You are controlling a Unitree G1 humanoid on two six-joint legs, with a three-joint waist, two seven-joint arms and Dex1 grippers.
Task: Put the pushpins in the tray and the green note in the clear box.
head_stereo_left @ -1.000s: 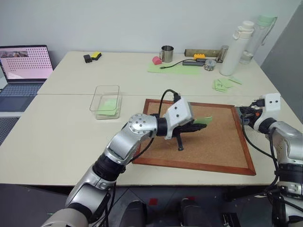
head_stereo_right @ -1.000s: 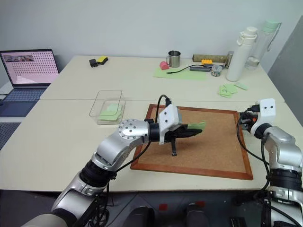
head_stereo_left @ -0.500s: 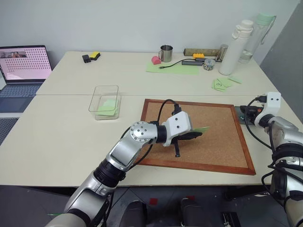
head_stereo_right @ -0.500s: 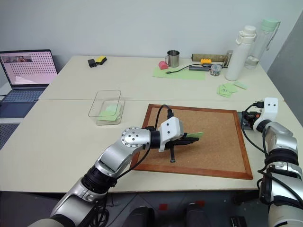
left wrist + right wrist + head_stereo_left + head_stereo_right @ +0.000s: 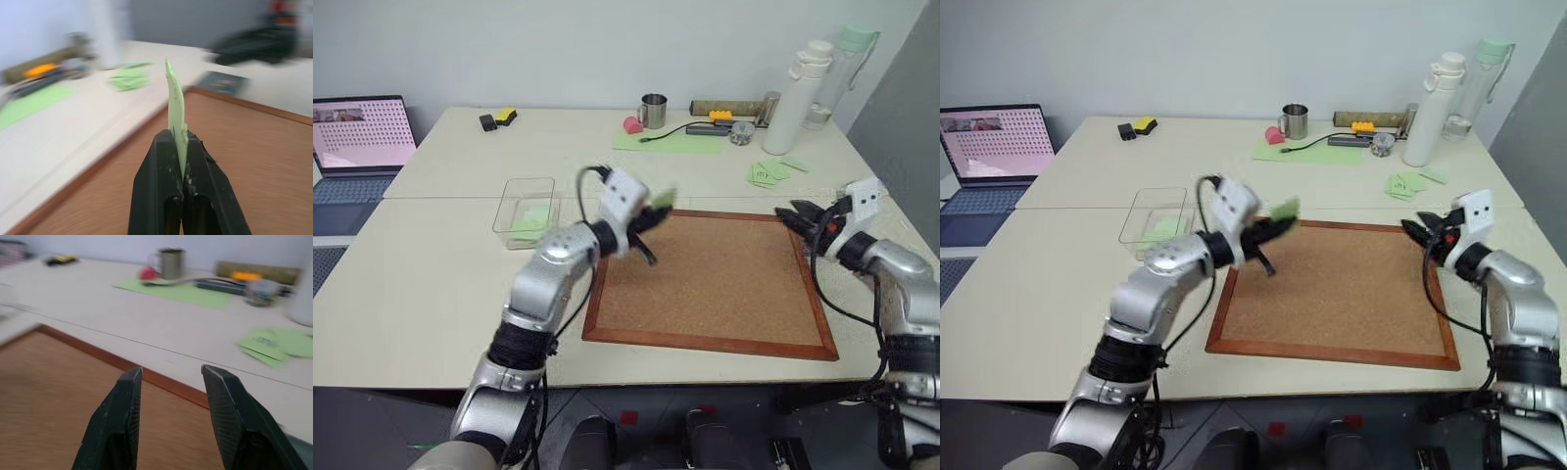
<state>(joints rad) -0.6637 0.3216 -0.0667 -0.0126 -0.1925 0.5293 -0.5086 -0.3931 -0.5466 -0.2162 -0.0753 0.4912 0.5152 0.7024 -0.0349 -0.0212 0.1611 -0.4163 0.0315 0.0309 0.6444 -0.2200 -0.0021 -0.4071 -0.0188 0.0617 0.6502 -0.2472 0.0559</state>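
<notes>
My left gripper (image 5: 648, 217) is shut on the green note (image 5: 662, 199), a small light-green paper that stands edge-on between the fingers (image 5: 161, 161) in the left wrist view. It hovers over the far left corner of the corkboard (image 5: 705, 284), just right of the clear box (image 5: 525, 181), which holds some green paper. My right gripper (image 5: 795, 216) is open and empty above the board's far right corner; its fingers (image 5: 117, 421) stand well apart. The dark-grey tray (image 5: 222, 82) lies on the table just off the board's right edge. I cannot make out any pushpins.
A laptop (image 5: 362, 132) stands at the far left. At the back are a metal mug (image 5: 654, 111), a large green sheet (image 5: 671, 142), two tall bottles (image 5: 803, 93) and a cluster of green notes (image 5: 769, 174).
My left gripper swung left with the note, from the middle of the corkboard to its far left corner. My right gripper opened and moved left over the board's right edge.
</notes>
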